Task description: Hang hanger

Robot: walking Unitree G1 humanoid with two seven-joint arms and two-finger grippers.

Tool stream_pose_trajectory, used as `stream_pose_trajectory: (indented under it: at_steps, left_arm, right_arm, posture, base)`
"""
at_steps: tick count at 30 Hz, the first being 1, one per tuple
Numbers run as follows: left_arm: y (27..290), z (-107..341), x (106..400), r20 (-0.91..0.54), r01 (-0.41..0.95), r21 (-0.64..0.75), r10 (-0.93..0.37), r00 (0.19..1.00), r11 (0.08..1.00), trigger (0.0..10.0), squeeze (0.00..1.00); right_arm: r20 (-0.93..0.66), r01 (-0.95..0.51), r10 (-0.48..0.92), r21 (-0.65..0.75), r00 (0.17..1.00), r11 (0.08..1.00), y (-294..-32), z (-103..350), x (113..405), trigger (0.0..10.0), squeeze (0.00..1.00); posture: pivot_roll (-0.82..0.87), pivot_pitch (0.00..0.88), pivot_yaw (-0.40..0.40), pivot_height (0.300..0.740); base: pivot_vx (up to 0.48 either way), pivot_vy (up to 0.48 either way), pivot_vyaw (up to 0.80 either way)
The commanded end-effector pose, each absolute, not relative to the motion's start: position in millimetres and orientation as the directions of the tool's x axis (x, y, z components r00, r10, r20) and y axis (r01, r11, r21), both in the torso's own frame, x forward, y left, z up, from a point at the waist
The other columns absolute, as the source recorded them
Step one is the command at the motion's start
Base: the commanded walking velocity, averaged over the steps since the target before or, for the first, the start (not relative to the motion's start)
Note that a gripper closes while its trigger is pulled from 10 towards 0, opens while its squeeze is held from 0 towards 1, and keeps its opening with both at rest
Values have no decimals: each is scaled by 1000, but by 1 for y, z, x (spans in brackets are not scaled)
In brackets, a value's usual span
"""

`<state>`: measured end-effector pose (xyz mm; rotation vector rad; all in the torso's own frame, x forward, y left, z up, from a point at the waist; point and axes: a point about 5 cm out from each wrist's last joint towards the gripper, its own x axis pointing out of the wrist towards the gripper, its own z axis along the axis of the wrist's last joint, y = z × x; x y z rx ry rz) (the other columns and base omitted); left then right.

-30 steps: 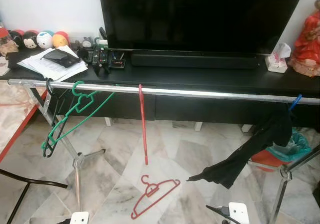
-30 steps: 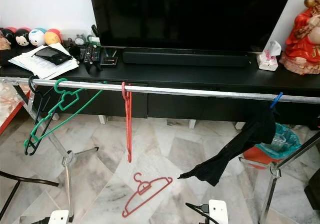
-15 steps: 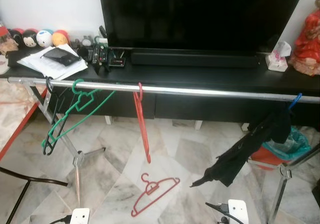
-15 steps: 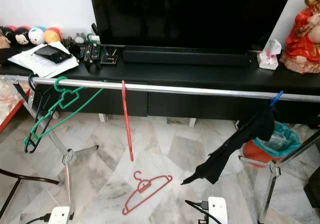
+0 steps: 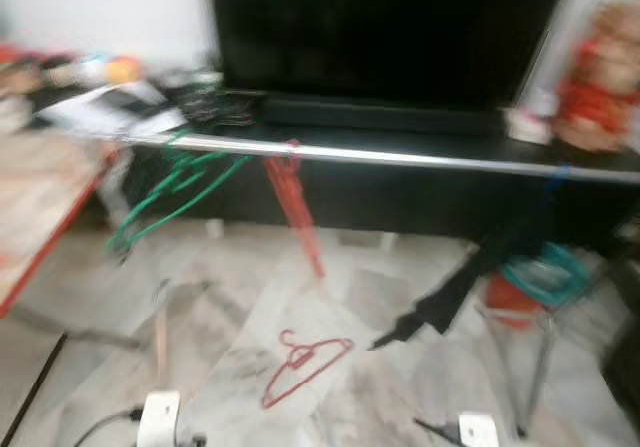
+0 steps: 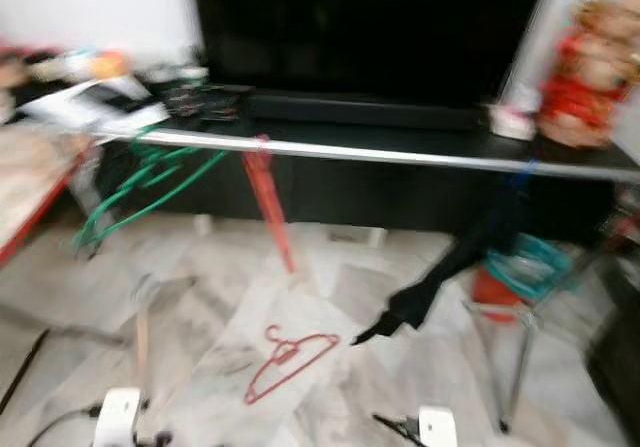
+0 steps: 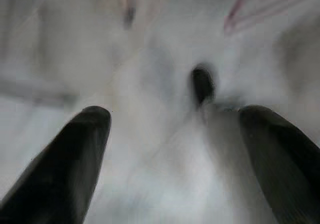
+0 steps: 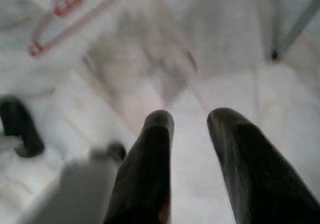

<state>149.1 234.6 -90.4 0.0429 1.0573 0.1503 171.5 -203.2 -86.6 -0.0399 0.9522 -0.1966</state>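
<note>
Left eye view blurred: metal rail (image 5: 400,157) spans the frame, red hanger (image 5: 303,365) flat on marble floor (image 5: 380,407), well ahead of both fingers. Another red hanger (image 5: 295,207) and green hanger (image 5: 170,192) hang on rail. Left fingers (image 7: 85,154) spread wide, empty. Right fingers (image 8: 150,169) slightly parted, holding nothing.

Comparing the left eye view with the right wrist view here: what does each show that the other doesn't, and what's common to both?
The left eye view alone shows the metal rail with a green hanger, a red hanger and a dark garment hanging from it, plus the TV behind. The right wrist view alone shows the right tool, its two black fingers slightly apart over the floor. Both show the red hanger on the floor and the marble floor tiles.
</note>
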Motion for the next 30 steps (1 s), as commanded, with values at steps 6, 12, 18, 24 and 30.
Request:
stream_pose_trajectory:
  at_steps: [6, 12, 18, 24, 30]
  left_arm:
    - [234, -89, 153, -864, -88, 108, 137, 484, 990, 10000, 0]
    - [234, -89, 154, -864, -88, 108, 137, 485, 990, 10000, 0]
    - [234, -89, 154, -864, -86, 109, 137, 485, 990, 10000, 0]
    - [233, -89, 155, -864, -83, 108, 135, 486, 991, 10000, 0]
    - [233, -88, 155, -863, -81, 108, 134, 486, 991, 10000, 0]
  right_arm:
    - [-822, 168, -189, -115, 537, 979, -203, -91, 161, 10000, 0]
    - [-821, 172, -191, -115, 538, 978, -203, -91, 162, 10000, 0]
    - [-819, 176, -190, -110, 541, 978, -203, -91, 162, 10000, 0]
    - [-819, 173, -189, -111, 542, 979, -203, -91, 163, 10000, 0]
    - [-818, 175, -189, -109, 543, 978, -203, -90, 163, 10000, 0]
  posture:
    - [-123, 0, -33, 740]
    - [-123, 0, -32, 740]
    - [-121, 0, -32, 740]
    - [-121, 0, -32, 740]
    - [-122, 0, -32, 740]
  base:
    - [-329, 0, 0]
    - [-329, 0, 0]
    - [-333, 0, 0]
    - [-340, 0, 0]
    - [-339, 0, 0]
